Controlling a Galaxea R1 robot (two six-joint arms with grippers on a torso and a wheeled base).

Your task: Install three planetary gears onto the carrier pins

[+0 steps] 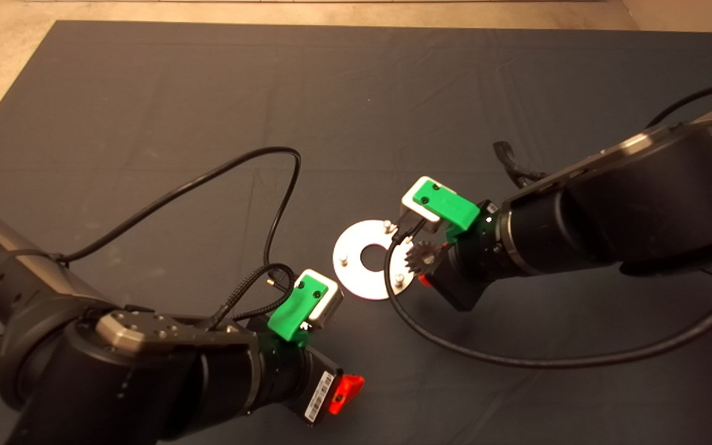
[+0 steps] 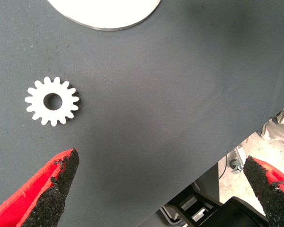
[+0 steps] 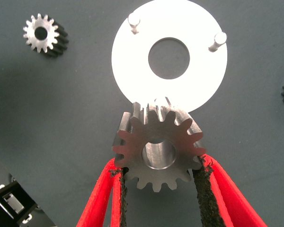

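The right gripper [image 3: 158, 177] pinches one gear [image 3: 157, 149] between its pads at the edge of the silver disc [image 3: 132, 61], over the nearest of the disc's three upright pins [image 1: 398, 279]. The left gripper [image 2: 156, 184] hangs with fingers spread wide and empty near the disc's rim, over the dark mat [image 2: 170, 94], a second gear [image 2: 52, 100] lying flat beside it. A third gear [image 3: 43, 34] lies on the mat near the disc.

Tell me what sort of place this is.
Likely a robot test bench for assembly: a dark mat over a table, a pinned disc with loose gears beside it, and the right gripper holding a gear.
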